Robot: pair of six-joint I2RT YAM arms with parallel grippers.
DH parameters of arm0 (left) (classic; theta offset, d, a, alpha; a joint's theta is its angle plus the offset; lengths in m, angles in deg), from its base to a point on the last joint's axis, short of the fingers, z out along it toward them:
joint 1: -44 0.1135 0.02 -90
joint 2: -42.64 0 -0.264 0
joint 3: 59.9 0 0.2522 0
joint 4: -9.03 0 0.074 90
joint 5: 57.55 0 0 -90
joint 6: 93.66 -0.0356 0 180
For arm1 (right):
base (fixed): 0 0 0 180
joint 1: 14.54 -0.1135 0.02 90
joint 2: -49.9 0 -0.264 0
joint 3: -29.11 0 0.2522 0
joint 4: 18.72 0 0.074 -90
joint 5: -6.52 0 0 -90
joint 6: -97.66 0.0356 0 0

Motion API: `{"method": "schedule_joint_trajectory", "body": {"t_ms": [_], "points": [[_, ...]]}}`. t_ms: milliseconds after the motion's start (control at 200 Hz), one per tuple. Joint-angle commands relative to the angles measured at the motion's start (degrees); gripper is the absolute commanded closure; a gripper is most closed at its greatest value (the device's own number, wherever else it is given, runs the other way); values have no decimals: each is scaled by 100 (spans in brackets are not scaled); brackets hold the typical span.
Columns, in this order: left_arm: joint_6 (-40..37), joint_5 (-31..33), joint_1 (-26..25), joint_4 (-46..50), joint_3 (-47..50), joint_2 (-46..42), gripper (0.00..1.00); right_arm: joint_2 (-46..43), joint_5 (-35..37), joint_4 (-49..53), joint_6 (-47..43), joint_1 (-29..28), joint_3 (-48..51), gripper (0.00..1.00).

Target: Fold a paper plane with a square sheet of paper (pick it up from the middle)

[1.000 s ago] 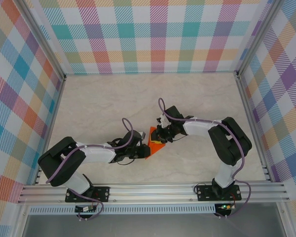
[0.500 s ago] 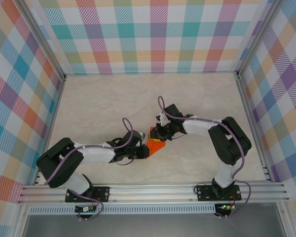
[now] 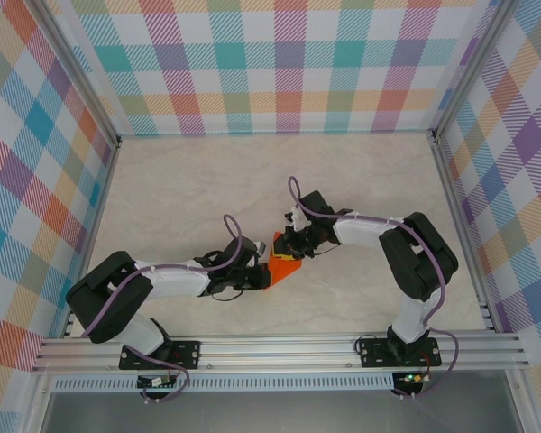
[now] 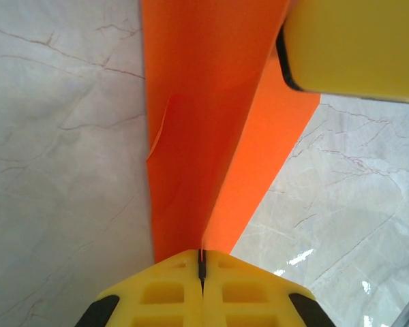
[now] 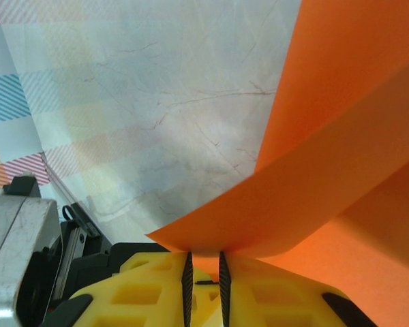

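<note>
The square sheet of paper (image 3: pixel 286 265) is bright orange, folded and lifted between both grippers at the table's middle. My left gripper (image 3: pixel 267 271) comes in from the left and is shut on it. In the left wrist view the yellow jaws (image 4: pixel 201 264) meet on a creased edge of the sheet (image 4: pixel 191 122), and a yellow finger (image 4: pixel 354 44) of the other gripper shows at the top right. My right gripper (image 3: pixel 288 249) reaches in from the right. Its jaws (image 5: pixel 203 262) stand a narrow gap apart, with a flap of the paper (image 5: pixel 341 136) lying across their tips and orange showing in the gap.
The marble-look table (image 3: pixel 198 189) is walled by plaid panels (image 3: pixel 279 63) at the back and sides. An aluminium rail (image 3: pixel 279 347) with both arm bases runs along the near edge. The two arms meet head to head just right of the table's centre.
My left gripper has closed fully on the paper. The sheet and both grippers have stayed almost where they were. The right jaws have eased a little.
</note>
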Motion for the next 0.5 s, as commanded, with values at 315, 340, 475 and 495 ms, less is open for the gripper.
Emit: {"method": "schedule_joint_trajectory", "body": {"t_ms": [315, 340, 475, 495], "points": [[-69, -729, 329, -326, -134, 133, 97, 110, 117, 107, -145, -137, -151, 79], [-71, -721, 335, -328, -124, 137, 96, 150, 137, 134, -151, -140, -192, 79], [-98, -638, 344, -211, -118, 111, 91, 283, 207, 145, -100, -143, -266, 79], [-100, -622, 343, -198, -115, 102, 89, 279, 228, 151, -91, -144, -266, 79]]}}
